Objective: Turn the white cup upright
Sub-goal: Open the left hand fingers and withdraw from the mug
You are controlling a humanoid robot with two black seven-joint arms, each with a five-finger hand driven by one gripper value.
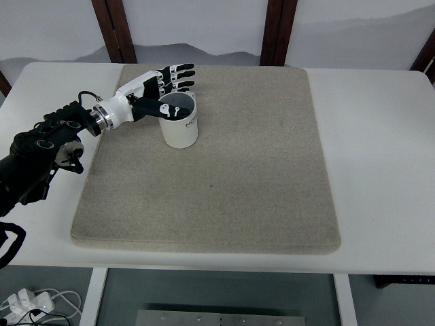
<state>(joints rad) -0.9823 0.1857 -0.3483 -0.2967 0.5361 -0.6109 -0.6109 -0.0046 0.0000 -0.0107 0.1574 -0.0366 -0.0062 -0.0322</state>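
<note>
- The fingers [178,76] of the left hand [158,92] reach out nearly straight past the far side of the white cup [179,121], while the thumb lies over the cup's rim at its open mouth.
- The hand is open and the fingers and thumb do not pinch the rim, so the cup is not held.
- The white cup stands upright with its opening facing up, on the far left part of the grey mat [224,170].
- Dark lettering shows on the cup's side, partly turned out of view.
- The white wrist and black forearm of the left arm [47,146] come in from the picture's left edge, crossing the bare white worktop [374,149] and the mat's left border.
- The mat covers the middle of the worktop, with bare white surface on both sides.
- Cables and a white plug strip [27,302] lie on the floor below the near left corner.
</note>
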